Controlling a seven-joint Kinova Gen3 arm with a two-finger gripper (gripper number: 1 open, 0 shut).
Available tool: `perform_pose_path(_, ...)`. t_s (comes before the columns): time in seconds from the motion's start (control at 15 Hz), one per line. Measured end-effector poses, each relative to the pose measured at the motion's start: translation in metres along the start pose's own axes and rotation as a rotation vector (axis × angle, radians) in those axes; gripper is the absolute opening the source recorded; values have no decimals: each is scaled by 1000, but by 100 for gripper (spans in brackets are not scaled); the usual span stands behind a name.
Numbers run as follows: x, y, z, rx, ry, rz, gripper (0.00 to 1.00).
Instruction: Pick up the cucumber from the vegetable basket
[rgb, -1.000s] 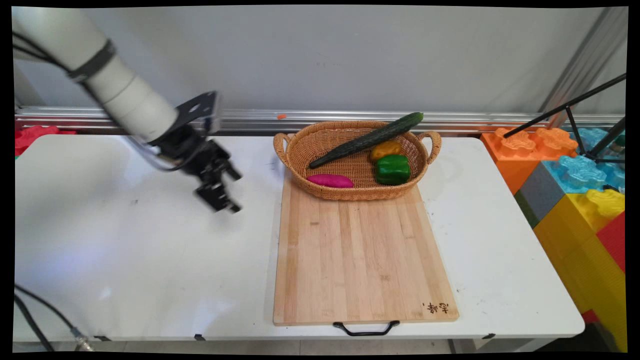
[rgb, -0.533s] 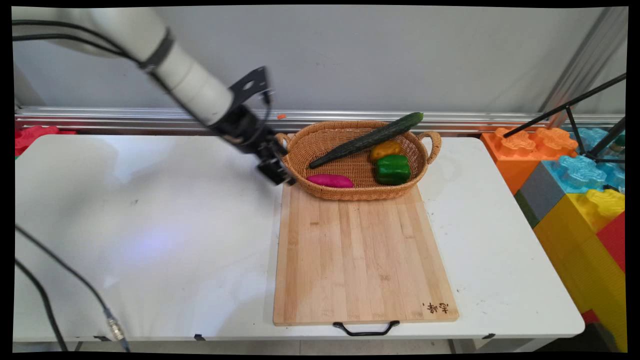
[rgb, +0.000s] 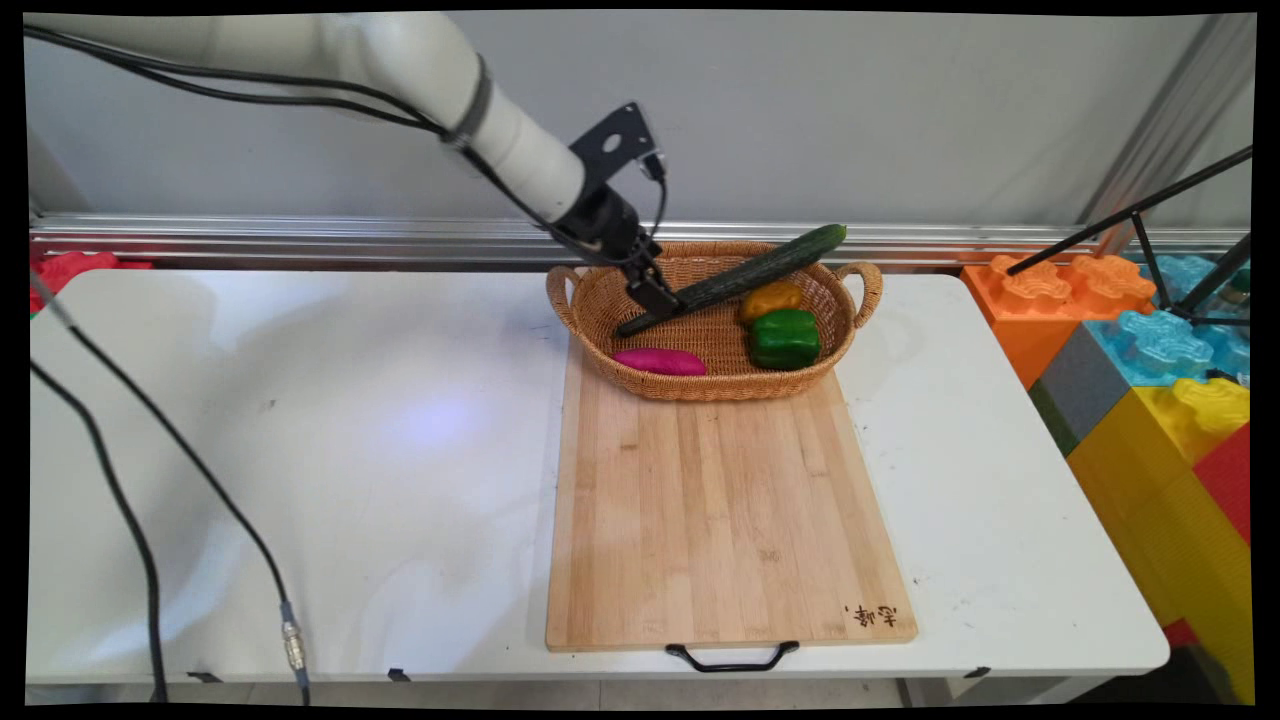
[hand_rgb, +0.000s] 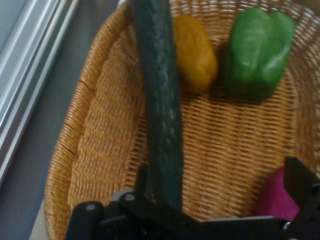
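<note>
My gripper (rgb: 657, 300) hangs inside the left part of the wicker basket (rgb: 720, 387), right at the low end of the cucumber (rgb: 745, 275), which leans across the basket with its far tip over the back rim. My fingers (hand_rgb: 300, 180) stand wide apart and hold nothing; the cucumber's end lies near one of them, unclamped. The purple sweet potato (rgb: 660, 361), green pepper (rgb: 785, 338) and yellow pepper (rgb: 770, 299) lie in the basket, and the cutting board (rgb: 720, 520) in front is bare
</note>
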Motion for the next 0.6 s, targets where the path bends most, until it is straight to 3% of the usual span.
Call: perform_pose_path(0.6,2,-6,70,46,-13,-54,100)
